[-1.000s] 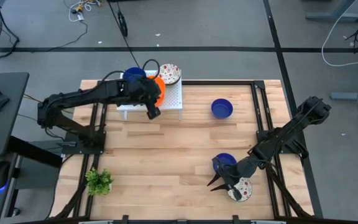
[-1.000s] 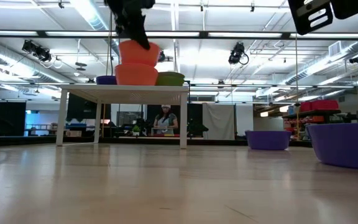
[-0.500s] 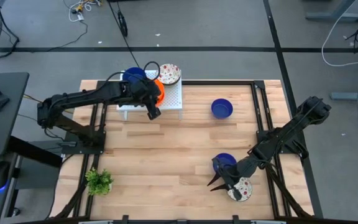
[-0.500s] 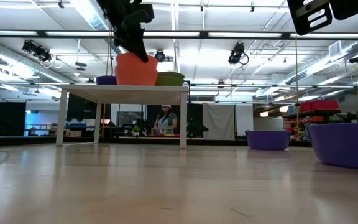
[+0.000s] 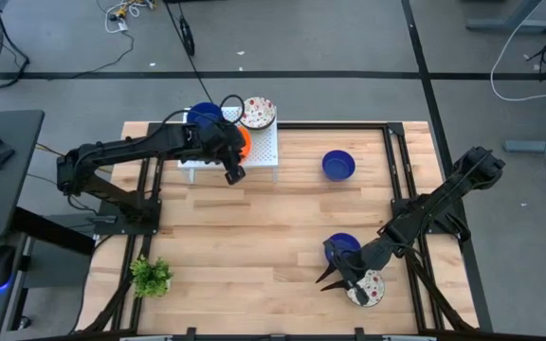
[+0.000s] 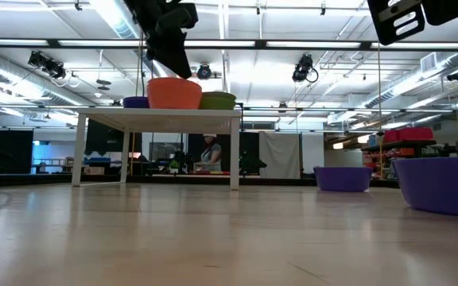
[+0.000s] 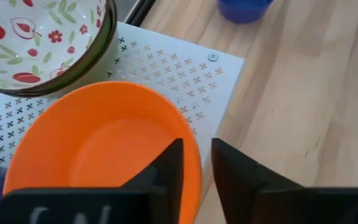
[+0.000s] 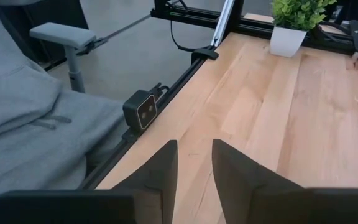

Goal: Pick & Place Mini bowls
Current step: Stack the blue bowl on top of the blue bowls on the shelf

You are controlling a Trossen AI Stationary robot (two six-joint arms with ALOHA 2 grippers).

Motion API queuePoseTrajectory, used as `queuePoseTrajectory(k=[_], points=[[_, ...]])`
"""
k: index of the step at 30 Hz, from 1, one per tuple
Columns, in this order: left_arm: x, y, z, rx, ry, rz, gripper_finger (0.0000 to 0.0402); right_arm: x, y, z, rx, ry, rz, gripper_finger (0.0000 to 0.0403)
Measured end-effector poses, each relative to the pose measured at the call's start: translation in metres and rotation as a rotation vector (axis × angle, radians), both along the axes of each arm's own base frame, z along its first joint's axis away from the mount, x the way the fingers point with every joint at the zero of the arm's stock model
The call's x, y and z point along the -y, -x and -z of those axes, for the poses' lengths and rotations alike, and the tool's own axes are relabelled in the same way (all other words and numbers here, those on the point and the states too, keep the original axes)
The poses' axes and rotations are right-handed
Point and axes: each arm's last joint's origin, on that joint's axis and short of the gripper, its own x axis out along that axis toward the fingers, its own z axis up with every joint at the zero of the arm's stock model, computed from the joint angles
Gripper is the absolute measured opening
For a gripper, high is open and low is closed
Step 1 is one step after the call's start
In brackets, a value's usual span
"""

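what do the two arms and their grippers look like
Both arms are black, built from slim jointed segments. The left arm has a thin black cable looping above its wrist. The right arm looks the same. Each ends in two flat, dark, wedge-shaped fingers: left gripper, right gripper. No coloured markings are visible.

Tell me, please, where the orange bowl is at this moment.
In the high view, the orange bowl sits on the white perforated rack at the table's far left, between the blue bowl and the floral bowl, under the left gripper.
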Motion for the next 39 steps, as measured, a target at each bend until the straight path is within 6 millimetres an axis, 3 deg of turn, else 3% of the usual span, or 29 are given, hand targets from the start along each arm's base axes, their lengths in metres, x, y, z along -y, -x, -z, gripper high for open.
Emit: queuePoseTrajectory(k=[3,7,14,18,25,30,35,39], points=[[0.001,0.001,-0.004,0.014,0.010,0.016,0.0121,0.000,0.000,0.000,-0.001,-0.001,0.001,0.0102],[0.003,0.006,-0.023,0.091,-0.002,0.027,0.0142,0.000,0.000,0.001,-0.006,0.003,0.001,0.0102],[0.027,0.028,-0.039,0.146,-0.042,0.137,0.0116,0.003,0.003,0.009,-0.084,0.048,0.007,0.0100],[0.055,0.034,-0.021,0.190,-0.029,0.225,0.0093,0.004,0.005,0.012,-0.132,0.050,0.022,0.0100],[0.114,0.030,0.037,0.404,-0.023,0.375,0.0061,0.006,0.007,0.017,-0.241,-0.023,0.090,0.0100],[0.154,0.032,0.064,0.523,-0.035,0.471,0.0046,0.007,0.001,0.008,-0.266,-0.078,0.121,0.0100],[0.180,0.029,0.068,0.569,-0.102,0.532,0.0036,-0.001,-0.001,-0.018,-0.467,-0.055,0.143,0.0109],[0.185,0.025,0.064,0.599,-0.131,0.541,0.0033,-0.009,0.009,-0.032,-0.634,-0.038,0.211,0.0141]])
